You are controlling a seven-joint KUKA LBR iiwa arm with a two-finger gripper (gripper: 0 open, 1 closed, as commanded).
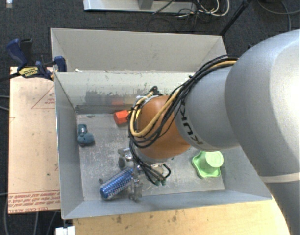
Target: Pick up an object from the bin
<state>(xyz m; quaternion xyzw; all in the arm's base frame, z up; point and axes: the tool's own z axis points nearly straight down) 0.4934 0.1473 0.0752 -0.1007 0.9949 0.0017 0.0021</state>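
The arm comes in from the right and bends down into the grey metal bin, its orange cover wrapped with black and yellow cables and hanging over the middle of the floor. Below the cover, the gripper sits low near the front wall, right at the right-hand end of a blue bristly roller. The roller lies tilted on the floor in the front-left part of the bin, its far end pointing toward the front-left corner. The metal of the gripper seems to touch or overlap the roller's near end, though the cover and cables hide too much to be sure. Whether the gripper is released, clenched or grasping the roller cannot be told from this angle. A small orange block lies near the back wall, just left of the cover. A blue-grey lump rests by the left wall, well apart from the gripper. A light green plastic piece sits on the right side of the floor, close under the arm.
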